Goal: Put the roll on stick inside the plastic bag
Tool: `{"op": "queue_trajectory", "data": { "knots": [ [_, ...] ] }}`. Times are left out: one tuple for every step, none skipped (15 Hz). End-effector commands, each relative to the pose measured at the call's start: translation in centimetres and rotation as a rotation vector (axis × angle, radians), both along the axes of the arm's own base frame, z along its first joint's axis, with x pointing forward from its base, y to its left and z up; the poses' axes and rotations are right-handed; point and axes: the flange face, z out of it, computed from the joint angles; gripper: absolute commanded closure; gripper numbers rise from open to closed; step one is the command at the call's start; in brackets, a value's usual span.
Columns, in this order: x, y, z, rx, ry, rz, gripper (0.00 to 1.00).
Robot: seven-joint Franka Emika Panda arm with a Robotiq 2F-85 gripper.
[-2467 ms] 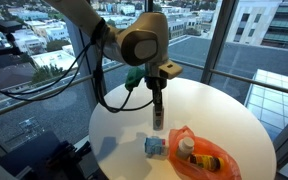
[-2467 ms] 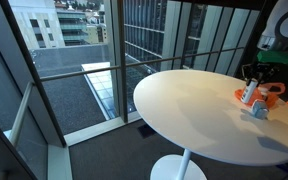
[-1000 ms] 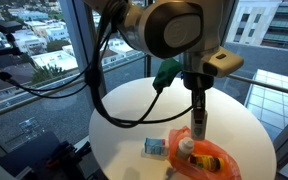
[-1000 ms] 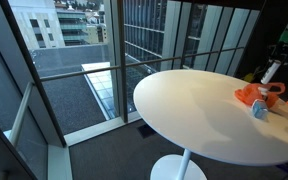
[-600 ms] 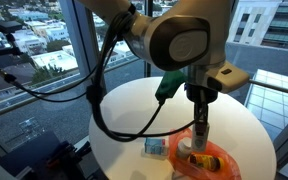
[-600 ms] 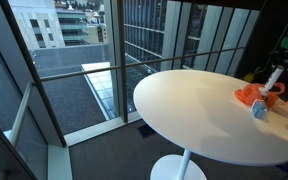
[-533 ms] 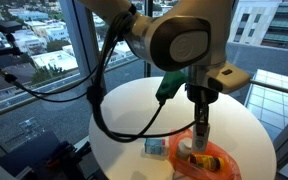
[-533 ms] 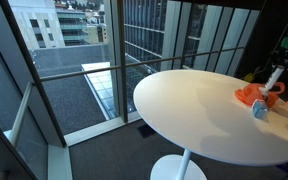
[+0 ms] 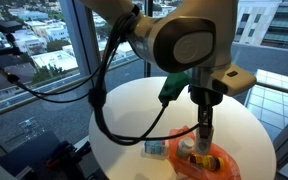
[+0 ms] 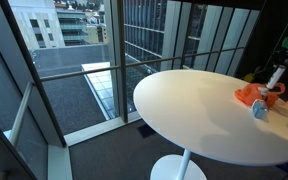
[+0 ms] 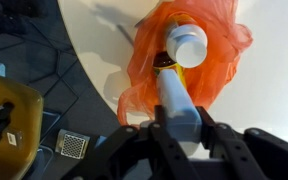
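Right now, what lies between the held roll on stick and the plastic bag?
Two bottles. In the wrist view, the roll on stick points straight at the plastic bag, with both bottles in between.

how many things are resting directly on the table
2: the plastic bag near the table edge, a small blue-and-white box beside it. The arm may hide others.

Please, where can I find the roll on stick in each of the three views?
Exterior view: the roll on stick is right of centre, just above the plastic bag.
Exterior view: at the far right edge, tilted, over the bag.
Wrist view: centre, lower half, held in the gripper.
Shared landmark: the orange bag.
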Motion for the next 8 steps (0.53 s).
{"op": "queue_trajectory", "data": {
  "knots": [
    [0.9,-1.1,0.8,-0.007,-0.006,-0.022,0.89],
    [1.1,-1.1,0.7,-0.010,-0.005,-0.022,0.89],
    [1.3,-1.1,0.6,-0.012,-0.005,-0.022,0.89],
    [1.5,-1.1,0.5,-0.013,-0.003,-0.021,0.89],
    [1.8,-1.1,0.3,-0.014,-0.001,-0.020,0.89],
    [2.0,-1.1,0.1,-0.016,0.003,-0.018,0.89],
    [2.3,-1.1,-0.1,-0.017,0.007,-0.015,0.89],
    [2.6,-1.0,-0.4,-0.016,0.012,-0.012,0.89]
  ]
}}
